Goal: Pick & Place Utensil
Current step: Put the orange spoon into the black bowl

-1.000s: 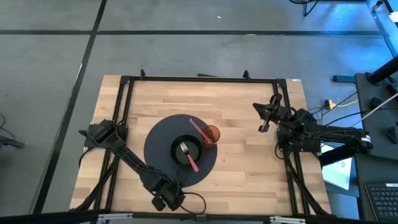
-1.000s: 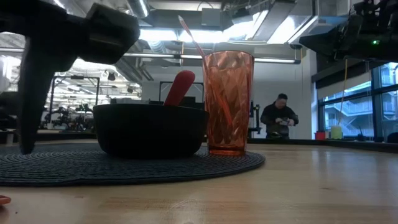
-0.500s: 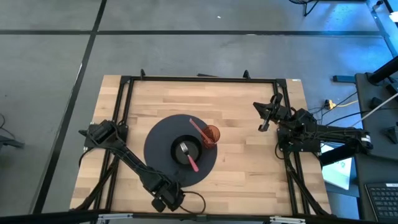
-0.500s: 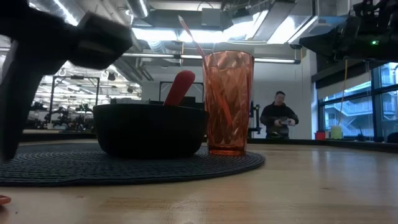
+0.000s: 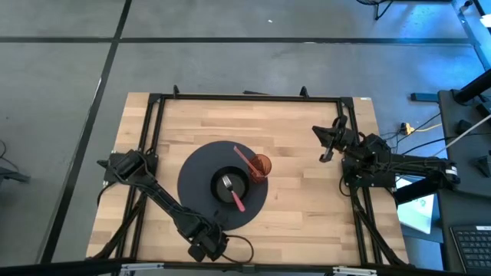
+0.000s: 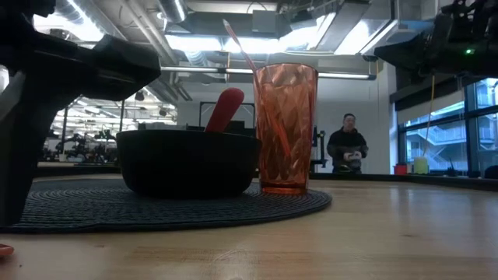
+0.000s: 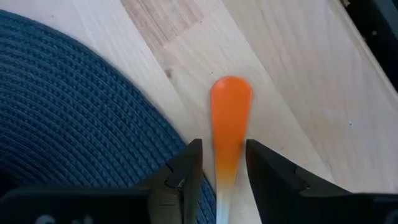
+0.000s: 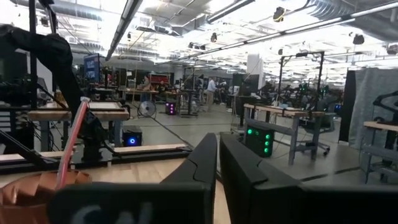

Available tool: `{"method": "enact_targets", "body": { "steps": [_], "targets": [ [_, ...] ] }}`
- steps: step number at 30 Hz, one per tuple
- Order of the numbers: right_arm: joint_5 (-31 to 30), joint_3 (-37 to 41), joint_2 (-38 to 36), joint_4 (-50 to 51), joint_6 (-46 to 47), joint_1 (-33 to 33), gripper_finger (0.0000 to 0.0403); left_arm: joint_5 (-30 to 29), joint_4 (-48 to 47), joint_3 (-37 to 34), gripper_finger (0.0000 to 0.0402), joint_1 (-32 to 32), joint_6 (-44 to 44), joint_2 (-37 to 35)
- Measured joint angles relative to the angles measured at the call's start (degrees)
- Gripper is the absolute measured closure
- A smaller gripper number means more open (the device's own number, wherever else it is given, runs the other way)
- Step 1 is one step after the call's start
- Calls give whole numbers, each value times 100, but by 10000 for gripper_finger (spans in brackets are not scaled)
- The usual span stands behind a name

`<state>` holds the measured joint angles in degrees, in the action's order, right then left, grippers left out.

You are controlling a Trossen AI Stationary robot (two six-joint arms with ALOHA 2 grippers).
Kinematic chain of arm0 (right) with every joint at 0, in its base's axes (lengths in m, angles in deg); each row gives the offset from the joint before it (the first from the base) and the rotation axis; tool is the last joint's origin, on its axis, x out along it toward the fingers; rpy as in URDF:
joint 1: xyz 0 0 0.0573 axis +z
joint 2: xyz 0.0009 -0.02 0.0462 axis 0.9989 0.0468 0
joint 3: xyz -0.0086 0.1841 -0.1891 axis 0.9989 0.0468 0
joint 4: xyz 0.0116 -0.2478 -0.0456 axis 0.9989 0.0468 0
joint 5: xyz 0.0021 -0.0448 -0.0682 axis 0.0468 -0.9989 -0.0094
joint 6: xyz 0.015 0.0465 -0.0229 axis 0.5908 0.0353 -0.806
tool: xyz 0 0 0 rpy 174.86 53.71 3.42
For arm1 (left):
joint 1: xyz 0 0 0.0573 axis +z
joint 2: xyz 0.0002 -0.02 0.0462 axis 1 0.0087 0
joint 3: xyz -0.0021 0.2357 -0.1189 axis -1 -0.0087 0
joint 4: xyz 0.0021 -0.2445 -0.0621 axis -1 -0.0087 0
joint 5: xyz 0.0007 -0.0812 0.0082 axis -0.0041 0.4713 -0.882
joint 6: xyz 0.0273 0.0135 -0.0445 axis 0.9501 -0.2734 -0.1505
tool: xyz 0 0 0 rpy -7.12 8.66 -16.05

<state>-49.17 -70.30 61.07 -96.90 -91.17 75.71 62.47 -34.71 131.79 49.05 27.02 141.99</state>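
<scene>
An orange utensil (image 7: 230,112) with a rounded end lies flat on the wood beside the dark round placemat (image 7: 62,124), near the table's front edge. It also shows as an orange sliver (image 6: 4,250) in the low view. My left gripper (image 7: 224,149) (image 5: 205,247) points steeply down over it, open. One finger stands on each side of the utensil's narrower part, with thin gaps showing. My right gripper (image 8: 217,162) (image 5: 326,146) is shut and held up at the table's right side.
On the placemat (image 5: 196,180) stands a black bowl (image 5: 230,185) holding a fork with a pink handle (image 5: 237,199). An orange tumbler (image 5: 261,165) with a pink stick in it stands to the bowl's right. A black frame rail (image 5: 245,97) borders the table. A person (image 6: 348,148) stands far behind.
My left gripper has rolled a little about the line it points along while staying over the orange utensil. The utensil, the bowl and the tumbler have kept still.
</scene>
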Motion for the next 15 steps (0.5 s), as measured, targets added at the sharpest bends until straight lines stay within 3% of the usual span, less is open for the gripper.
{"method": "enact_targets", "body": {
  "steps": [15],
  "targets": [
    [-59, 0, 0, -100, 248, -1, 382, -239, -7, 0, 273, -172, 340, 2]
  ]
}}
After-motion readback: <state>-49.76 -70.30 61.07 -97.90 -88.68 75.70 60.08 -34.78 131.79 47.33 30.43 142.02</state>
